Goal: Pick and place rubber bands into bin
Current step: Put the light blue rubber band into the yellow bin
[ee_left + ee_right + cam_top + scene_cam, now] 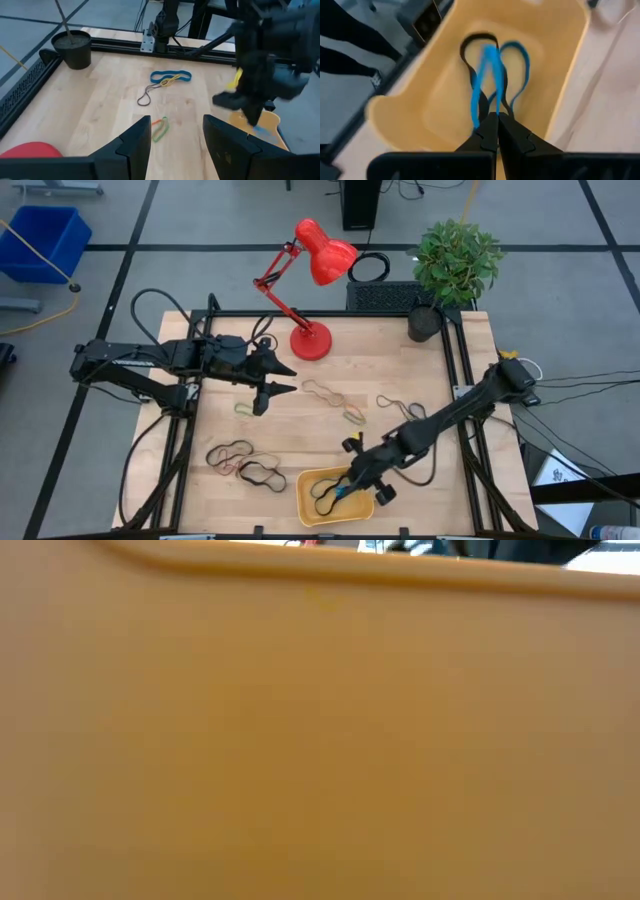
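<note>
The yellow-orange tray [312, 510] stands at the table's near edge; its wall [320, 740] fills the low view. My right gripper [347, 483] is over the tray, shut on a blue rubber band [490, 75]. A black band [470, 42] lies in the tray under it. Other bands lie flat on the table: dark ones [232, 455] [262, 473], a tan one [322, 391], a yellow one [354, 417]. My left gripper [281, 379] is open and empty above the table near a greenish band [243, 409]. My right gripper pinches the blue band by one end [487, 111] between its two fingertips [512, 132]. The fingers slant down into the tray from the table's far right. The band runs twisted from the fingertips down into the tray, over the black band.
A red desk lamp [310, 340] stands at the far middle and a potted plant [455, 265] at the far right corner. A blue-and-yellow band [171, 77] and a dark one [145, 97] lie toward the right. Black frame rails edge the table.
</note>
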{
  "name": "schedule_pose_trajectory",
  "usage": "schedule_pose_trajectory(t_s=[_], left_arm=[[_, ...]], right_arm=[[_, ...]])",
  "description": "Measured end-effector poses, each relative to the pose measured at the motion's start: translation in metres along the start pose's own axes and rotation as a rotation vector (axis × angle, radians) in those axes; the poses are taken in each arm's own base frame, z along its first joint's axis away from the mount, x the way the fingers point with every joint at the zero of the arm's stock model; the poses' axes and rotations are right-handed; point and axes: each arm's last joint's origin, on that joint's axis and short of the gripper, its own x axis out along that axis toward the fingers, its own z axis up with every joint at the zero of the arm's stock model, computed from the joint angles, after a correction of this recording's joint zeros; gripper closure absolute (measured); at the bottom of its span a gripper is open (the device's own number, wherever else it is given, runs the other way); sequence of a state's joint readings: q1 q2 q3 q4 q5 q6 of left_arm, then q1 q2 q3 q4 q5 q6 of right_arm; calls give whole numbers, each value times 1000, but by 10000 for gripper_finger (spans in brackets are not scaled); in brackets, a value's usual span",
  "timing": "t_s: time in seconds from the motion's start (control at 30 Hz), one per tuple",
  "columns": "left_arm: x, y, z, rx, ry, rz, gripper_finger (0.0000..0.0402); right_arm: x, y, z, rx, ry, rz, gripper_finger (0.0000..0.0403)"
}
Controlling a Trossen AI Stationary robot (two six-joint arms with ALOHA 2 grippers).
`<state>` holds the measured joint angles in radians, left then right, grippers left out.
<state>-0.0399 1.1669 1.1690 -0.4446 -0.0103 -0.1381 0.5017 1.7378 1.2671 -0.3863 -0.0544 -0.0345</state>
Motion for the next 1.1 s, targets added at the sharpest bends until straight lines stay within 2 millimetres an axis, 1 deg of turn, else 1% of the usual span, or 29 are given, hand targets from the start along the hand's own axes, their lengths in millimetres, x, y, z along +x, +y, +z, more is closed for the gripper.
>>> schedule_pose_trajectory(t_s=[0.17,0.3,0.63,0.73,0.83,0.97,1.03,1.1], left_arm=[[0,0,0,-27,0,-2,215],[0,0,0,-28,0,-3,215],[0,0,0,-22,0,-2,215],[0,0,0,-22,0,-3,215],[0,0,0,-23,0,-2,215],[0,0,0,-23,0,-3,215],[0,0,0,-23,0,-3,215],[0,0,0,-23,1,-5,215]], right_arm=[[29,-3,-10,22,70,-1,403],[40,-3,-15,42,103,-1,403],[38,-3,-13,60,89,-2,384],[38,-3,-13,58,89,-2,373],[38,-3,-12,58,82,-2,347],[38,-4,-12,58,79,-7,296],[32,-3,-10,63,68,-8,274],[21,-5,-5,65,24,-13,257]])
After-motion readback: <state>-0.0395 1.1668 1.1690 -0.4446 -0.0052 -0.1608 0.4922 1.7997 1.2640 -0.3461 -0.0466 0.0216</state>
